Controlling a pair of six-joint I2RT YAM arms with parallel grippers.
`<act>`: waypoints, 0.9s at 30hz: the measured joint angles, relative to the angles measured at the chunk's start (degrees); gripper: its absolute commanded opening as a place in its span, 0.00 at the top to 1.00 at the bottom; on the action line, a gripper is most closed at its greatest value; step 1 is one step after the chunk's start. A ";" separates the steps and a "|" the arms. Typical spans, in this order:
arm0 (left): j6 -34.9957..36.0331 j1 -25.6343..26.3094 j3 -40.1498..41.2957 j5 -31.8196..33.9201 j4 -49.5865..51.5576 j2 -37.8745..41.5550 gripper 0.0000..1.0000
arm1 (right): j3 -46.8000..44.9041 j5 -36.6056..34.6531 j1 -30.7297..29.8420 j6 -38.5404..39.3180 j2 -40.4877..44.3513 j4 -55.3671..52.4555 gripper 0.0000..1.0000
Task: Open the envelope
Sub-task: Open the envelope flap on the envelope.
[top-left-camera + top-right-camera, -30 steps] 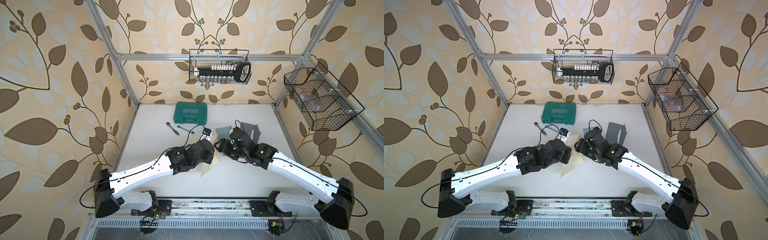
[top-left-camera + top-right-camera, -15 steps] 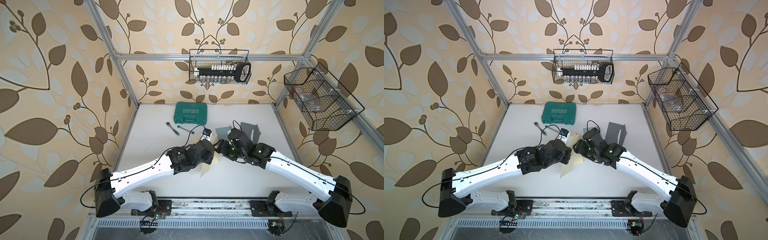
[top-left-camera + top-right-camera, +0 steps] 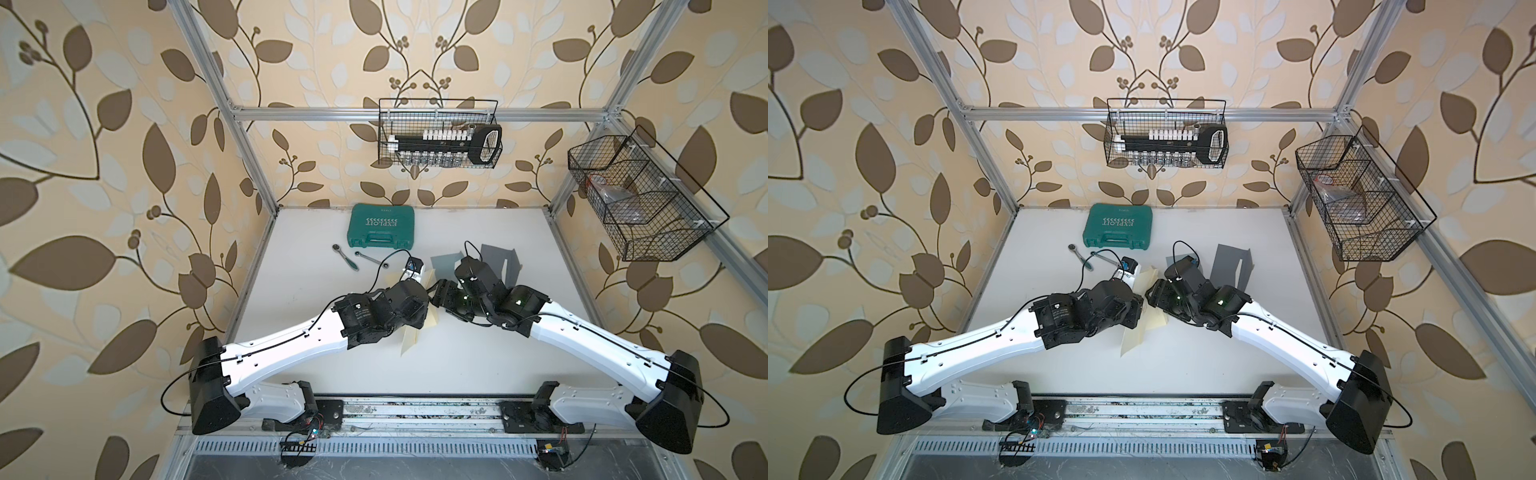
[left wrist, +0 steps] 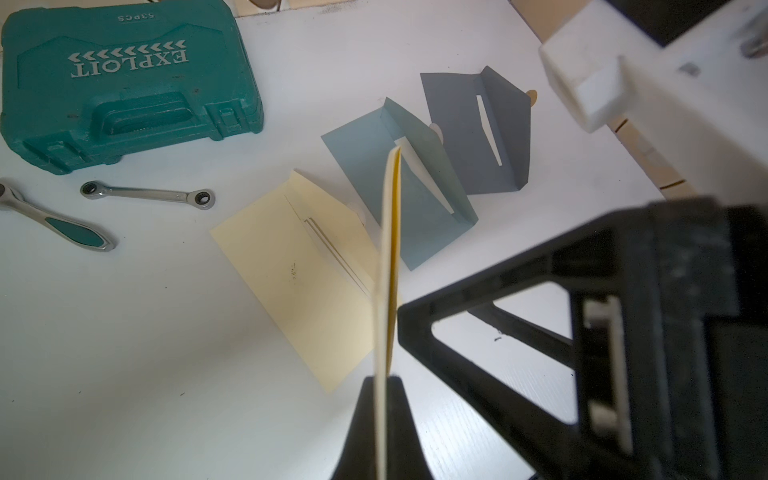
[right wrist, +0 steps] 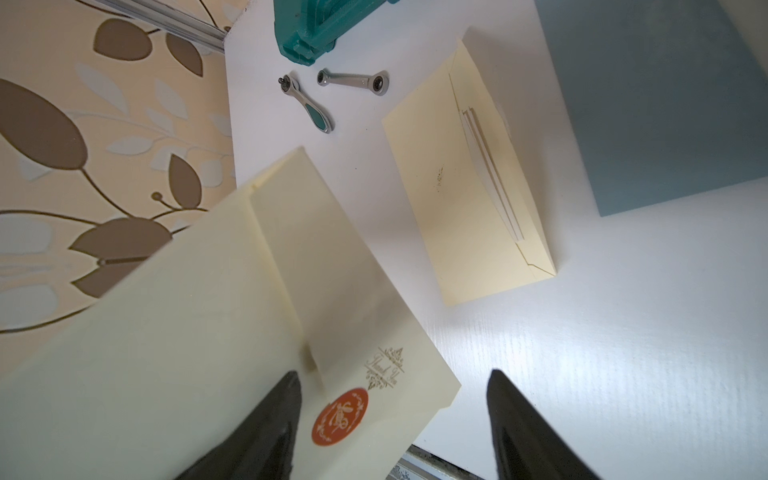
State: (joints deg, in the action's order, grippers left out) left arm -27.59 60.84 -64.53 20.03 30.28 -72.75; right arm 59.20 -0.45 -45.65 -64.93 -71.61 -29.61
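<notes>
Little has changed in the last second. My right hand [image 5: 392,374] has edged a touch closer to my left, and neither hand's jaws have moved. My left hand [image 4: 380,411] is clamped shut on the cream envelope [image 5: 187,353], holding it on edge in the air above the middle of the surface [image 4: 124,374]. My right hand stands open at the envelope's sealed corner, with one finger over the paper beside the orange seal [image 5: 340,415] and the other clear of the edge. The flap [image 5: 340,270] is still stuck down, so I judge the opening itself has not begun. The small approach only lines me up to catch the flap near the seal.

On the surface below lie a second cream envelope [image 4: 299,266], a blue-grey envelope [image 4: 399,187] and a dark grey envelope [image 4: 478,133], side by side with their flaps already lifted. Farther back are the green tool case [image 4: 124,83], a ratchet handle [image 4: 54,220] and a ratchet wrench [image 4: 147,194]. None of these sits between my right hand and the seal. The only crowding is my own two wrists, which are close together in both top views.
</notes>
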 measured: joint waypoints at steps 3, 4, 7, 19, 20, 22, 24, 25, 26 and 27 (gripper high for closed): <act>0.00 0.00 0.00 0.00 0.00 0.00 1.00 | 0.68 0.24 0.00 0.02 -0.66 -0.44 0.30; 0.00 0.00 0.00 0.00 0.00 0.00 1.00 | 0.83 0.26 0.00 0.02 -0.68 -0.61 0.30; 0.00 0.00 0.00 0.00 0.00 0.00 1.00 | 1.01 0.31 0.00 0.02 -0.68 -0.70 0.31; 0.02 0.00 -0.26 -0.02 0.00 -0.13 1.00 | 1.03 0.31 0.00 0.02 -0.70 -0.90 0.32; 0.02 0.00 -0.26 -0.02 0.00 -0.13 1.00 | 1.03 0.35 0.00 0.02 -0.70 -0.90 0.32; 0.02 0.00 -0.26 -0.02 0.00 -0.13 1.00 | 1.03 0.46 0.00 0.02 -0.74 -0.90 0.32; 0.04 0.00 -0.26 -0.02 0.00 -0.13 1.00 | 1.03 0.48 0.00 0.02 -0.81 -0.90 0.32; 0.02 0.00 -0.26 -0.02 0.00 -0.13 1.00 | 1.03 0.48 0.00 0.02 -0.85 -0.92 0.32; 0.04 0.00 -0.26 -0.02 0.00 -0.13 1.00 | 1.03 0.48 0.00 0.02 -0.85 -0.90 0.32; 0.02 0.00 -0.26 0.00 0.00 -0.13 1.00 | 1.03 0.48 0.00 0.02 -0.90 -0.92 0.32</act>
State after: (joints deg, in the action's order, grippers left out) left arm -27.57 60.84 -64.79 20.03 30.28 -72.88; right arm 60.23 0.03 -45.65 -64.90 -72.51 -30.52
